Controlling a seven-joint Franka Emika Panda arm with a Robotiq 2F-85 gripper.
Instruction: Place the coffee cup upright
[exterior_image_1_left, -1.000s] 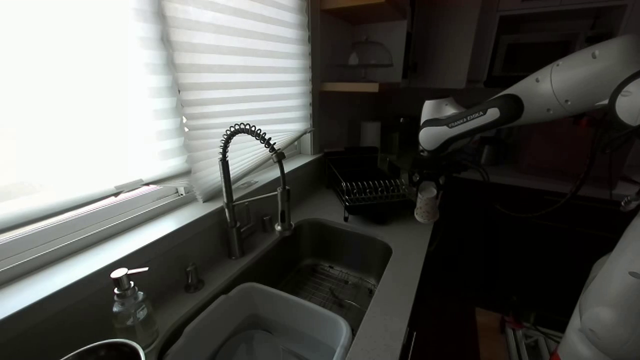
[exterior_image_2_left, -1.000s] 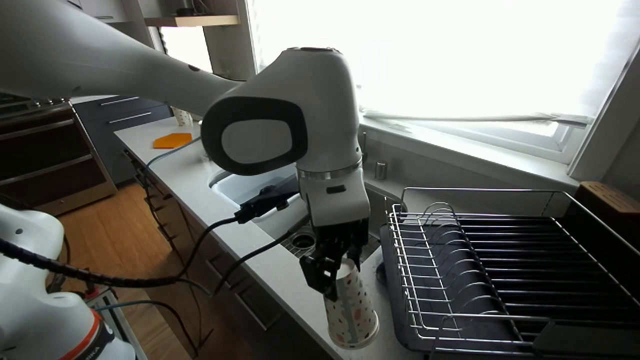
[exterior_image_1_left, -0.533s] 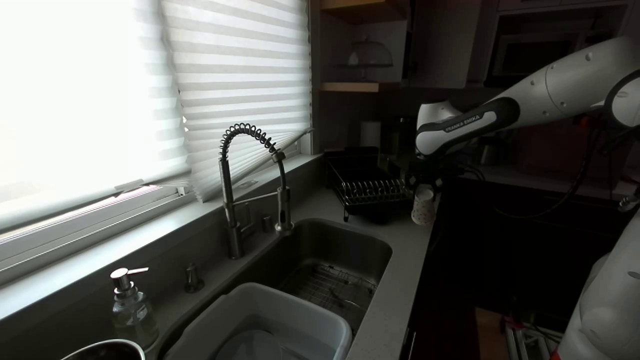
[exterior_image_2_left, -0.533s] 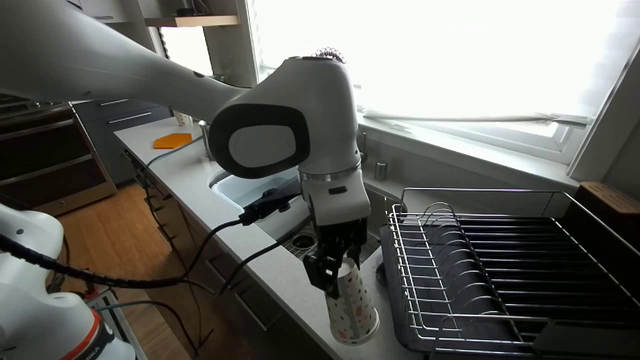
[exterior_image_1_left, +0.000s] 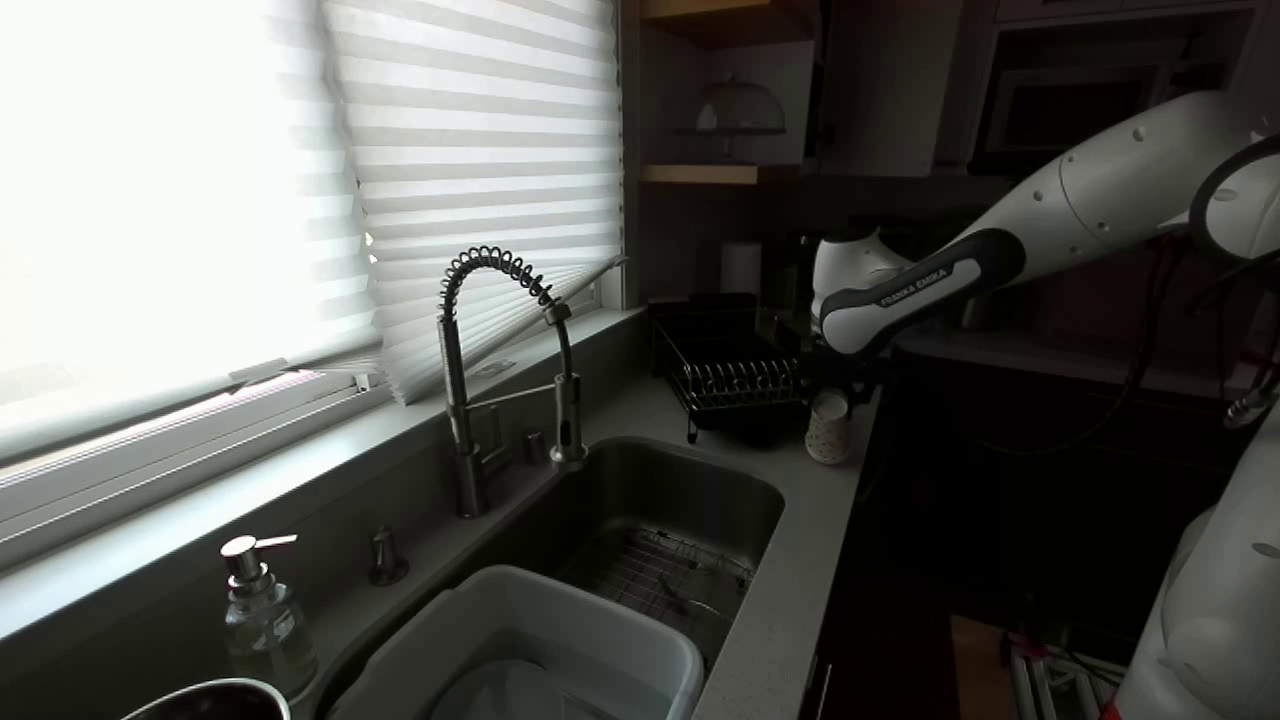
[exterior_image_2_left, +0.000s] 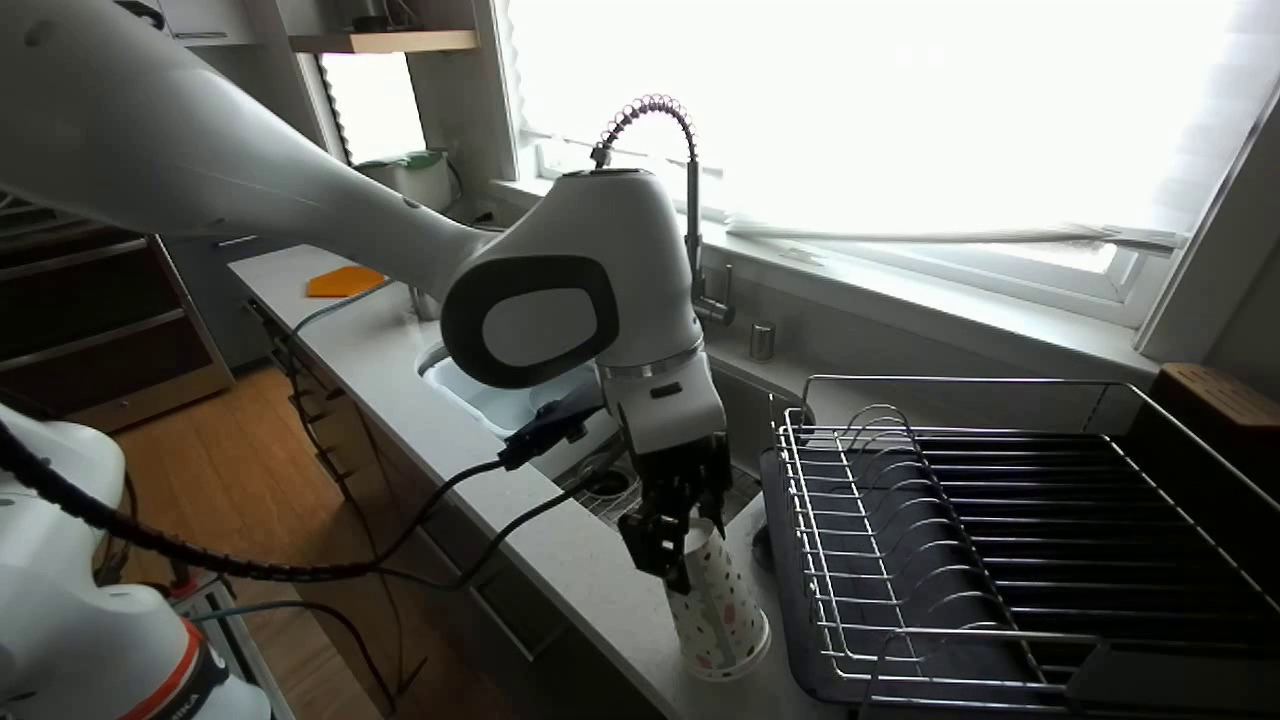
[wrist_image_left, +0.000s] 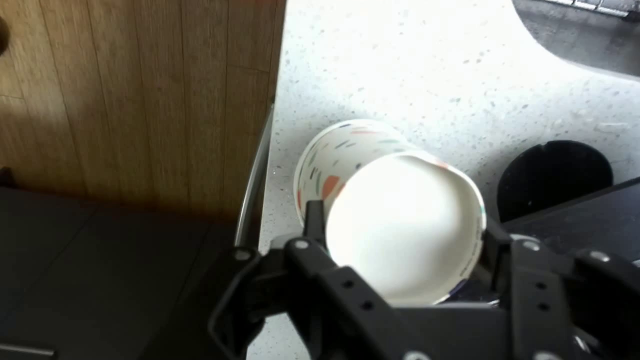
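Observation:
The coffee cup is a white paper cup with small coloured marks. It shows in both exterior views (exterior_image_1_left: 828, 440) (exterior_image_2_left: 722, 615) and in the wrist view (wrist_image_left: 400, 220). Its wide rim points down and its narrow, recessed base faces up towards the wrist camera. The cup leans a little. My gripper (exterior_image_2_left: 700, 550) is shut on the cup near its base, with one finger on each side in the wrist view (wrist_image_left: 404, 227). The rim is at or just above the counter (wrist_image_left: 410, 75); I cannot tell whether it touches.
A black wire dish rack (exterior_image_2_left: 900, 540) stands close beside the cup. The counter's front edge is close on the cup's other side. The sink (exterior_image_1_left: 655, 470), with a large white tub (exterior_image_1_left: 600, 610) in it, lies further along the counter. A spring faucet (exterior_image_1_left: 465, 420) stands behind the sink.
The arm and gripper have moved down and slightly towards the sink with the cup held. The cup is lower and a little closer to the counter. The grip looks the same.

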